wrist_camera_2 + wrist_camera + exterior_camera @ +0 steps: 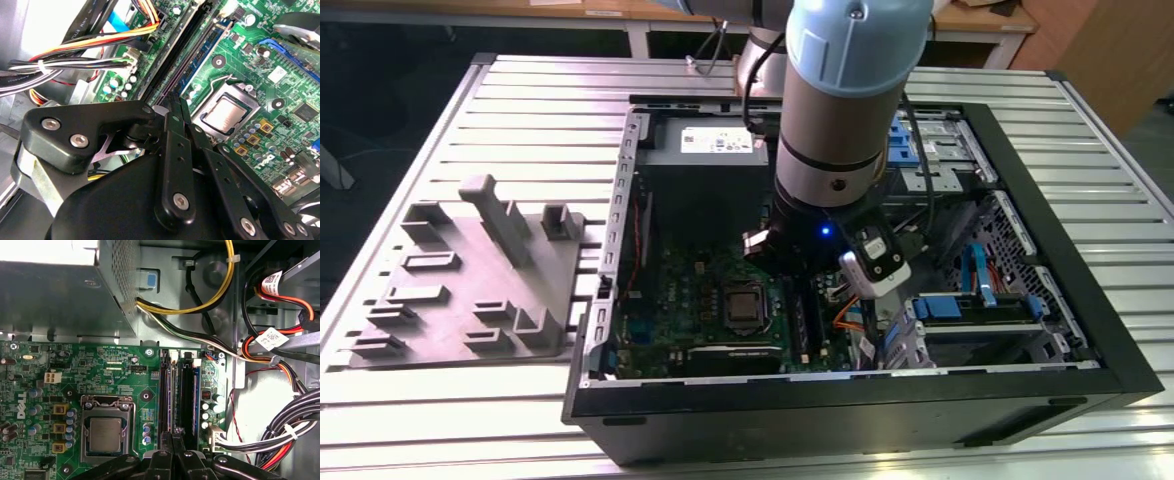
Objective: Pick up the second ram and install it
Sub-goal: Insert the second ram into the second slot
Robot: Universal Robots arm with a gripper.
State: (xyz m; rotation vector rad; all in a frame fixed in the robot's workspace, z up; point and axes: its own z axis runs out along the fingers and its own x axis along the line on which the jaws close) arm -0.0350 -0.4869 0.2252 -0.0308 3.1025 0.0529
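The gripper (175, 104) stood with its fingers pressed together over the slots (187, 395), at the motherboard's (125, 360) edge beside the cables (285, 432). The ram (170, 395), I believe, was the thin dark strip standing on edge there. Whether it was pinched I could not tell. Such a stick seemed light, stiff and fragile, best held by its long edges.
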